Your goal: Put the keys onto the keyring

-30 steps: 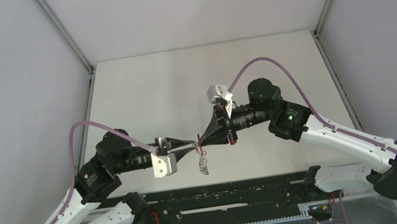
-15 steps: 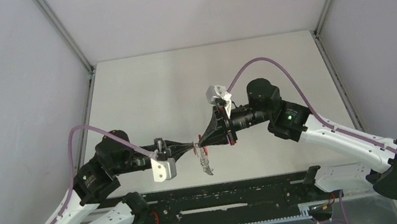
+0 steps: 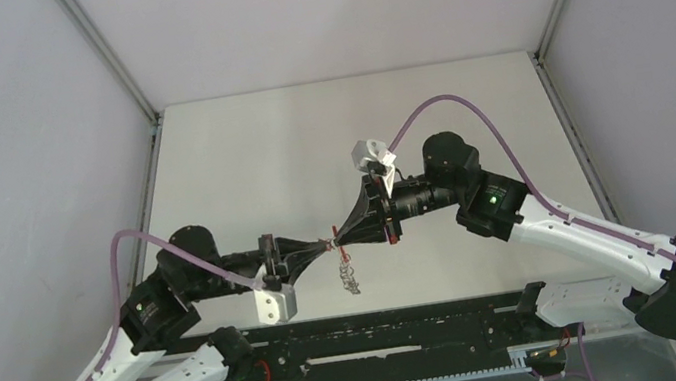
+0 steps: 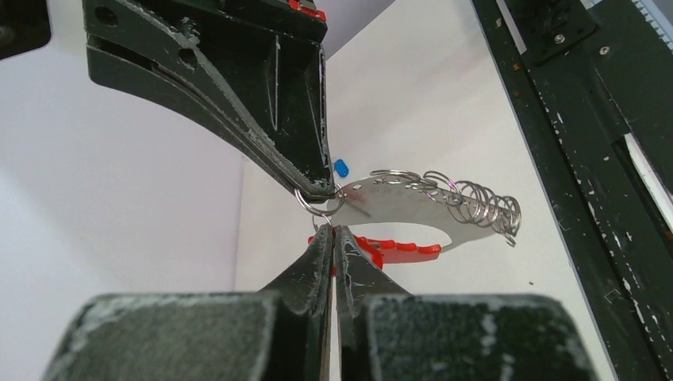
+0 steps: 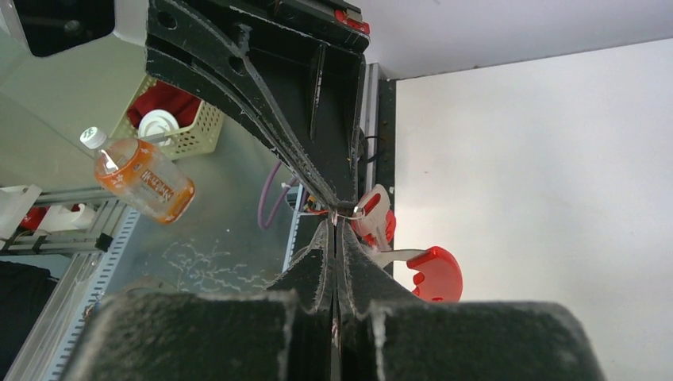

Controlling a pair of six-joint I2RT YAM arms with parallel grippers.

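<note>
The keyring [image 3: 350, 276] hangs in the air between my two grippers, over the near middle of the table. In the left wrist view it is a silver crescent with a red curved band [image 4: 397, 248] and a coil of silver rings [image 4: 476, 202]. My left gripper [image 4: 334, 230] is shut, pinching a thin wire loop at the red band's end. My right gripper [image 5: 334, 228] is shut on a small silver ring [image 4: 321, 205] of the keyring, tip to tip with the left [image 3: 327, 245]. A blue tag [image 4: 341, 167] of one of the keys shows just beyond. I cannot make out a red-tagged key.
A black rail [image 3: 385, 330] runs along the table's near edge between the arm bases. Grey walls close in the white table [image 3: 307, 145] on three sides. Off the table, the right wrist view shows an orange bottle [image 5: 143, 181] and a pale basket [image 5: 178, 127].
My left gripper has closed from slightly open onto the keyring's end. The left arm has shifted a little left and its wrist has turned. The right arm has stayed still.
</note>
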